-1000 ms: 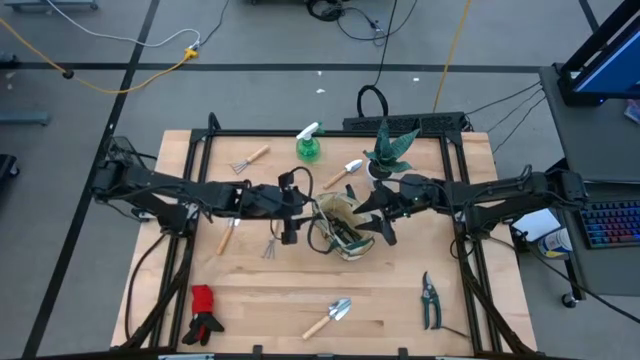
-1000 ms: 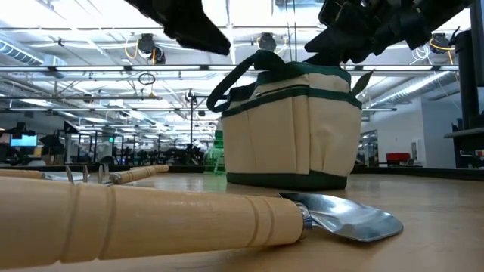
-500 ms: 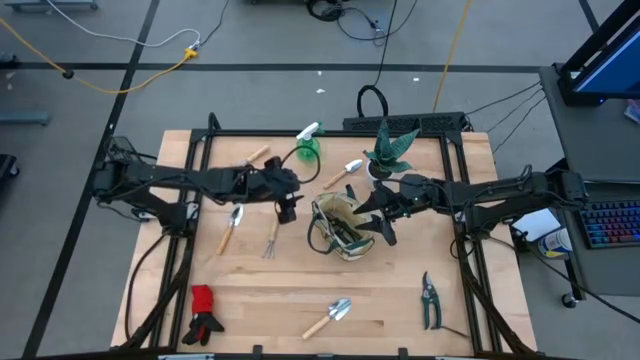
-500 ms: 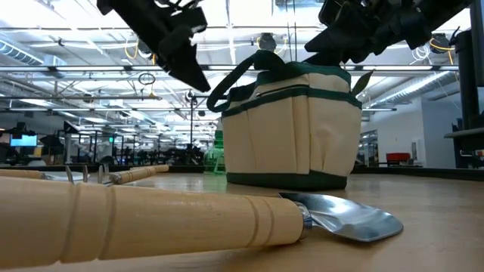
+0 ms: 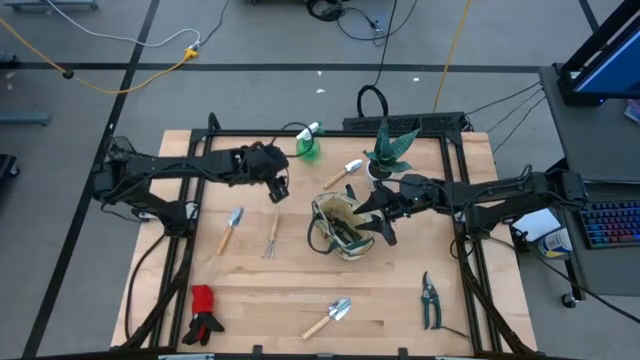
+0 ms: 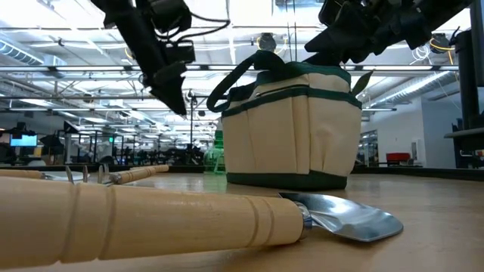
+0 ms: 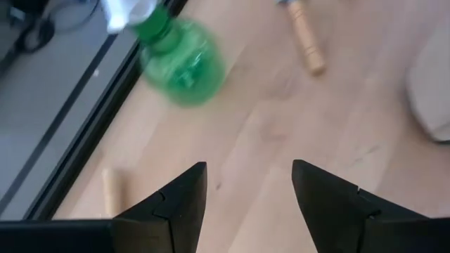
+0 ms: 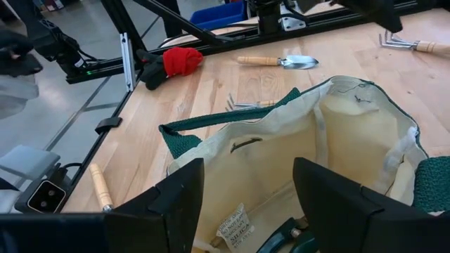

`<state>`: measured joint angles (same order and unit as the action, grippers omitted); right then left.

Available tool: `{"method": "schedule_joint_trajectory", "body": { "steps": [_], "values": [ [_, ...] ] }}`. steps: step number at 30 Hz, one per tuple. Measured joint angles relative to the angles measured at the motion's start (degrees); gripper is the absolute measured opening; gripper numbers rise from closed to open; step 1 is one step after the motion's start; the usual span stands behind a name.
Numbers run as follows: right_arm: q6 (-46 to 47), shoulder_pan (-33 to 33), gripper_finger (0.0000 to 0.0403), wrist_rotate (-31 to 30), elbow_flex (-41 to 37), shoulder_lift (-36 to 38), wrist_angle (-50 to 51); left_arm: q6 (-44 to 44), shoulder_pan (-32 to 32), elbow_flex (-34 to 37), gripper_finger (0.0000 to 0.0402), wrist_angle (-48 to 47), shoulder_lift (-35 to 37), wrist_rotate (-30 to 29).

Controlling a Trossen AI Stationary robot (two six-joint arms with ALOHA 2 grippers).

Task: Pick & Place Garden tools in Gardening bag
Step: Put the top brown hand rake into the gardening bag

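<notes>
The beige gardening bag (image 5: 335,226) with green trim stands upright on its base mid-table, mouth open. It also shows in the low view (image 6: 291,128). My right gripper (image 5: 376,220) is open at the bag's right rim, its fingers astride the open mouth (image 8: 281,140). My left gripper (image 5: 281,192) is open and empty above the table, a little short of the green spray bottle (image 5: 308,148), which shows in the upper left of the left wrist view (image 7: 179,63). A trowel (image 5: 232,228), a fork (image 5: 270,238), another trowel (image 5: 345,172), a near trowel (image 5: 330,317), shears (image 5: 430,298) and gloves (image 5: 205,312) lie flat on the table. My right gripper stands at the bag's right rim (image 5: 366,222), coming from the table's right side. Its own body hides the rim there, so I cannot tell whether the fingers touch it.
The spiky plant in a white pot (image 5: 390,150) stands at the far edge, just behind my right arm. A wooden handle (image 7: 109,190) lies near the far rail under my left arm. Bare wood lies between the bag and the near trowel.
My left gripper has left the bag's left side and gone toward the table's far edge, toward the spray bottle, carrying nothing. The bag and my right gripper have kept still.
</notes>
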<state>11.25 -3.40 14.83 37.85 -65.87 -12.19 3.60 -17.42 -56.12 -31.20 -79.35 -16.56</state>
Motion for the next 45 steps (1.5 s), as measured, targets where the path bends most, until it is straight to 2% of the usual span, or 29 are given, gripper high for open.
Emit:
{"method": "schedule_joint_trajectory", "body": {
  "steps": [10,18,30,39,45],
  "values": [
    [0.00,0.00,0.0211,0.00,0.00,0.00,0.00,2.79,-9.22,2.00,0.0216,-1.18,-0.50,-0.01],
    [0.00,0.00,0.0210,0.02,0.00,0.00,0.01,1.56,-14.90,3.23,0.0216,-1.27,-2.97,0.12],
    [0.00,0.02,0.0210,0.02,-0.02,0.00,0.06,1.98,-19.96,3.23,0.0216,1.27,-8.81,0.18],
    [0.00,0.00,0.0210,0.02,-0.02,0.00,0.07,2.10,-23.90,3.19,0.0216,1.42,-8.94,2.15],
    [0.00,0.00,0.0210,0.02,-0.02,0.00,0.07,-0.86,-26.39,3.19,0.0216,1.46,-9.42,10.23]
  ]
}}
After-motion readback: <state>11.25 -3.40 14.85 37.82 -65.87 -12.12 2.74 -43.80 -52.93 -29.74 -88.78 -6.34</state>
